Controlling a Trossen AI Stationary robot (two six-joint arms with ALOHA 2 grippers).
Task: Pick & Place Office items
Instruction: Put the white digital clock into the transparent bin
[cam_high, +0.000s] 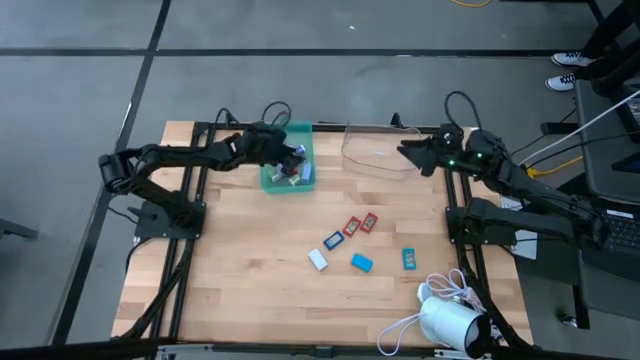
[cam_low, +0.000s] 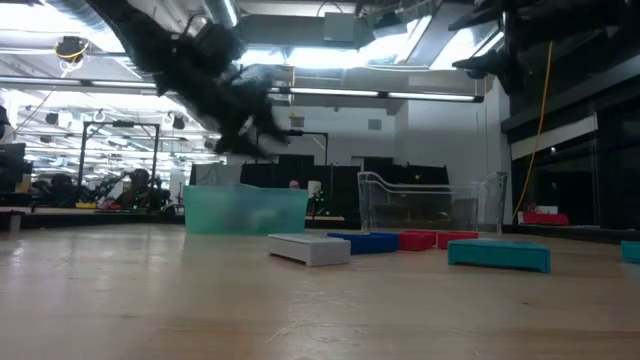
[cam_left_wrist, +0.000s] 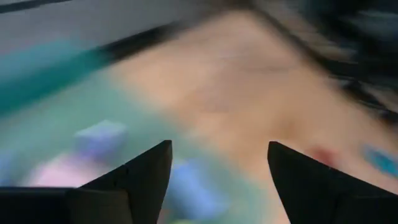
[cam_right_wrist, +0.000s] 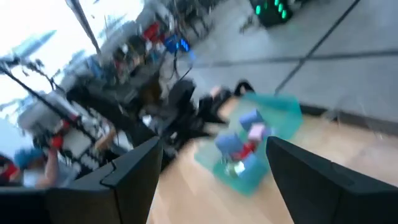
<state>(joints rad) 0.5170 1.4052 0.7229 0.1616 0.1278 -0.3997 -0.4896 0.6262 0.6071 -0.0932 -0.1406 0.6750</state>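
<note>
**Left gripper over tray, jaws released**

The left gripper (cam_high: 292, 158) hangs above the teal tray (cam_high: 302, 130), jaws parted, nothing between them. Several items (cam_high: 290, 176) lie in the tray. 6 items (cam_high: 349, 243) lie on the table (cam_high: 240, 270). The right gripper (cam_high: 408, 152) waits over the clear bin (cam_high: 375, 160), jaws released.

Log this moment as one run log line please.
left gripper: open, empty, over teal tray | right gripper: open, empty | six office items on table

Open tabletop (cam_high: 260, 270) (office items (cam_high: 355, 245) mid-table)
</note>
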